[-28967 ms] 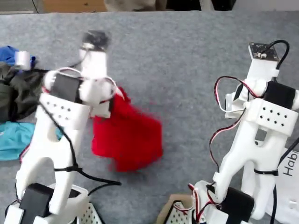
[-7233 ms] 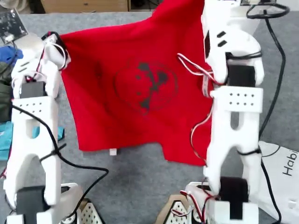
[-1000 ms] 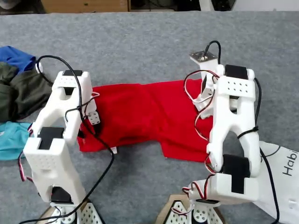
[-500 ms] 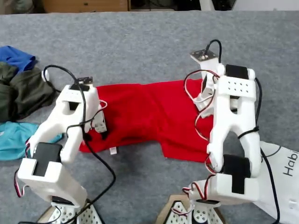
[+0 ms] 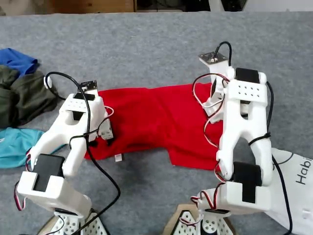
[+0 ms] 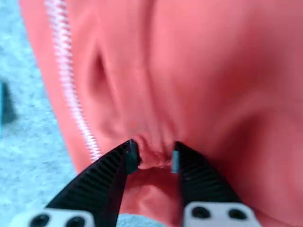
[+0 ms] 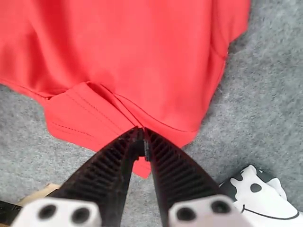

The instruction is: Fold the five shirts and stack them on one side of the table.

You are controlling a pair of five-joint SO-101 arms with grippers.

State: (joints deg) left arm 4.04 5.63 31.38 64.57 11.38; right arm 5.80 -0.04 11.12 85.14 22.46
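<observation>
Pinching a pucker of the half-folded red cloth shirt (image 5: 146, 117) with the left jaws, just swung onto its left edge. Keeping right jaws pressed together, unmoved, at its near hem on the grey fabric-topped bench (image 5: 161, 49). Probably starting the next fold.

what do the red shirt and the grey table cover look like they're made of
Red shirt: soft matte knit, likely cotton jersey; it bunches into small wrinkles where the left claw pinches it, with stitched hems. Grey table cover: looks like felt or low-pile carpet, fuzzy and mottled, no sheen.
</observation>
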